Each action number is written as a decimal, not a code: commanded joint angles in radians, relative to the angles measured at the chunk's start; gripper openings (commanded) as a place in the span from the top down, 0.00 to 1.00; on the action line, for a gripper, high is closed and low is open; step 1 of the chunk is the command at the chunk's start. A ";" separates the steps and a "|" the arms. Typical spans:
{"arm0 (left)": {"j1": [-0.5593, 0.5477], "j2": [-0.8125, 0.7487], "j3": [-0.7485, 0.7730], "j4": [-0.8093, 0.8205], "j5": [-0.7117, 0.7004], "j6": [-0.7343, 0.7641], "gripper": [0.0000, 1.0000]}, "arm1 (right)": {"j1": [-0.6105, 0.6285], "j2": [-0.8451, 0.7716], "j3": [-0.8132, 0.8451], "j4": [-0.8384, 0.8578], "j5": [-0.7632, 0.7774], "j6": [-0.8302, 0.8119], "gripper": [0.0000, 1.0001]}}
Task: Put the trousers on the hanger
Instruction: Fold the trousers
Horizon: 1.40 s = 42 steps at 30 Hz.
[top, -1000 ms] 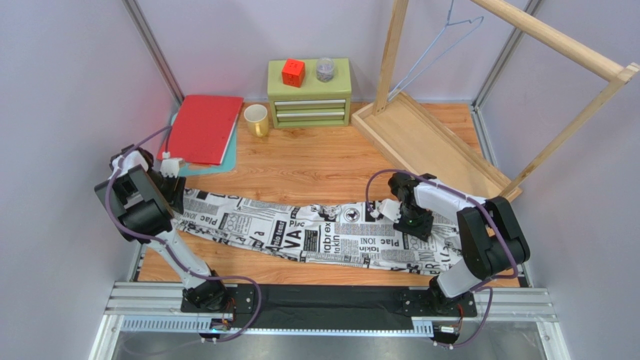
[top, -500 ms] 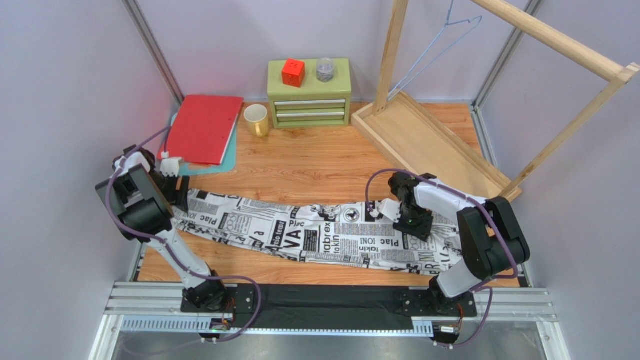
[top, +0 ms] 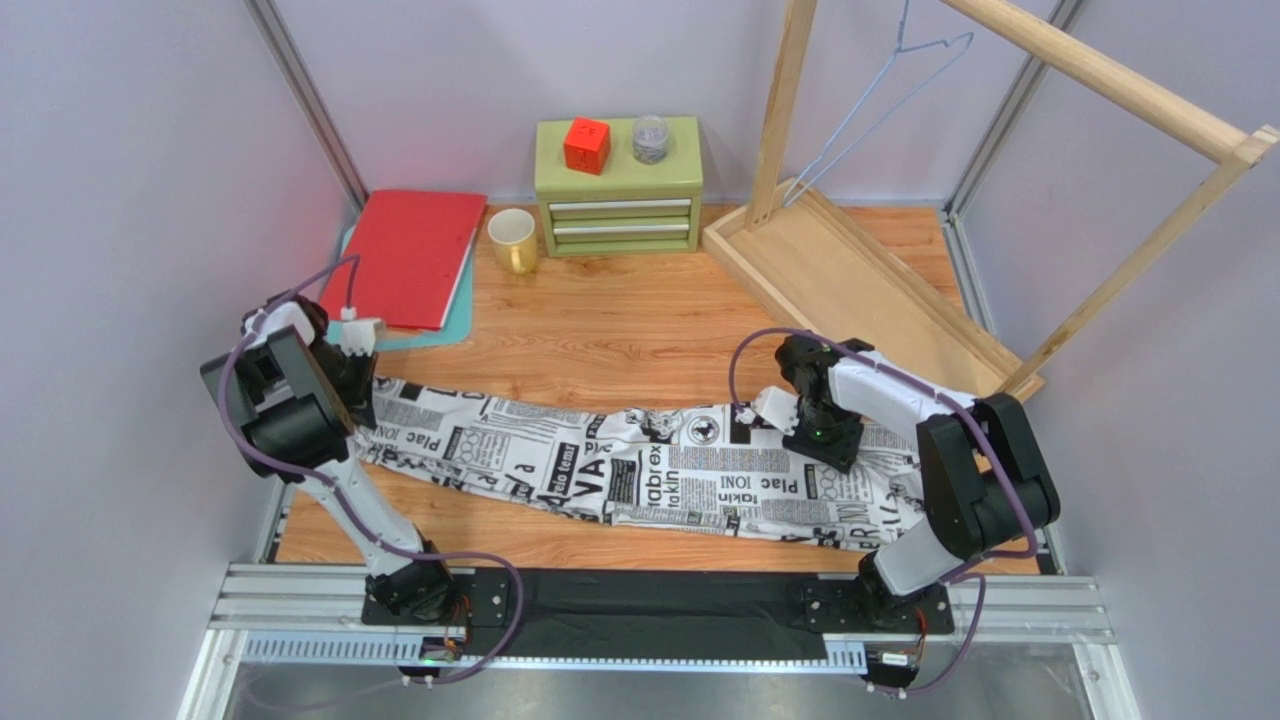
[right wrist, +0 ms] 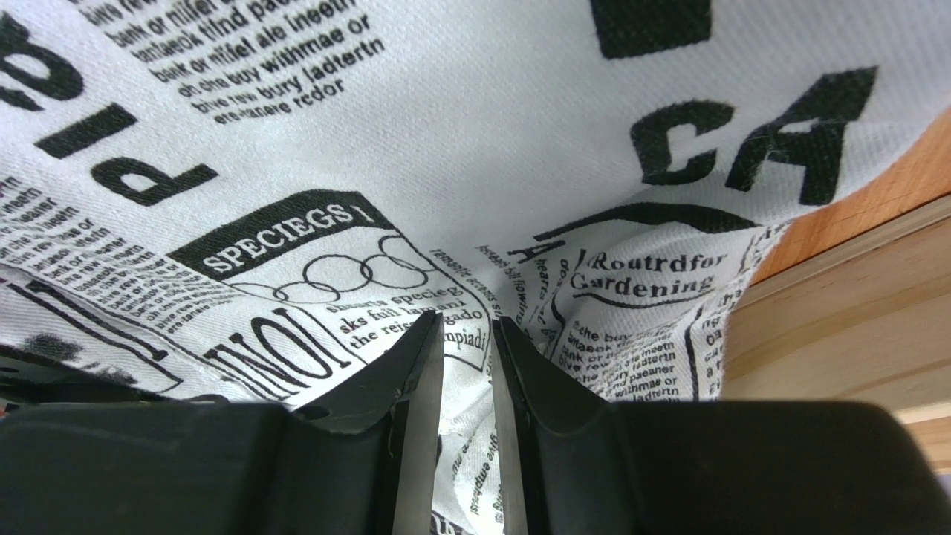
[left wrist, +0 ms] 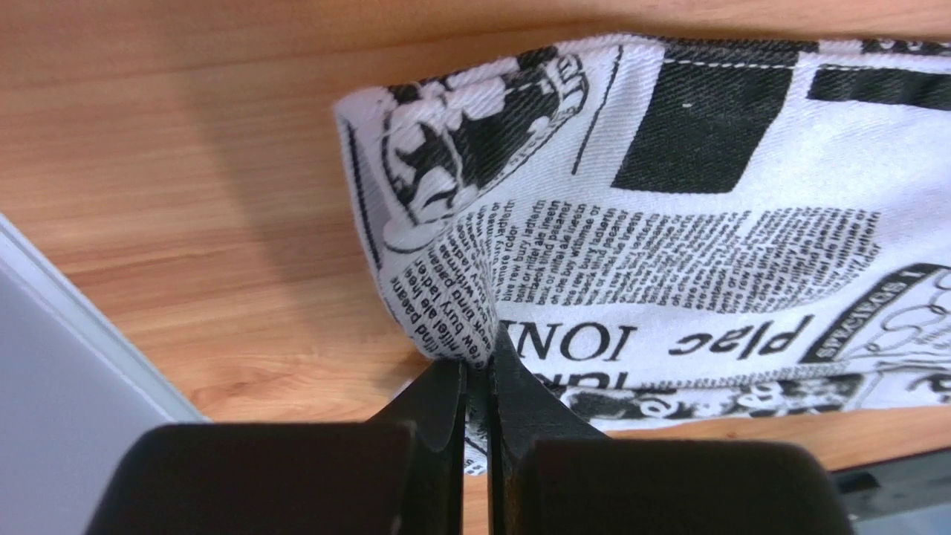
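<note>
While both arms reach low over the near table, the left gripper is pressed tight on a small fold at the left end of the trousers. The right gripper stands over a bunched ridge near the right end, with cloth seen between its narrowly parted jaws. Risk: the left bite is thin, so a lift could slip the fabric or catch only one layer. Trousers lie flat, long axis left-right, sloping slightly nearer at the right; narrow leg end points left. Hanger hangs on the wooden rack far back right, well apart.
</note>
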 commanded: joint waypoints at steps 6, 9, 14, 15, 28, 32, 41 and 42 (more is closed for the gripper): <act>0.087 -0.219 0.232 -0.128 -0.079 -0.047 1.00 | 0.001 -0.011 0.030 -0.010 -0.014 0.014 0.72; 0.103 -0.247 0.321 -0.172 -0.128 -0.030 1.00 | -0.001 -0.014 0.064 -0.032 -0.051 0.035 0.66; 0.112 -0.285 0.415 -0.227 -0.147 -0.031 1.00 | 0.001 -0.028 0.190 -0.143 -0.204 0.087 0.53; 0.113 -0.291 0.429 -0.249 -0.138 -0.036 1.00 | 0.001 -0.028 0.213 -0.159 -0.258 0.103 0.52; -0.124 -0.336 0.643 -0.625 0.304 -0.094 1.00 | 0.037 0.208 0.323 -0.154 -0.398 0.249 0.68; -0.300 -0.409 0.606 -0.637 0.445 -0.175 1.00 | 0.013 0.199 0.420 -0.217 -0.439 0.272 0.67; -0.440 -0.416 0.645 -0.447 0.421 -0.513 1.00 | -0.022 0.112 0.319 -0.277 -0.332 0.229 0.66; -0.401 -0.401 0.685 -0.476 0.447 -0.514 1.00 | -0.018 0.116 0.302 -0.251 -0.333 0.236 0.66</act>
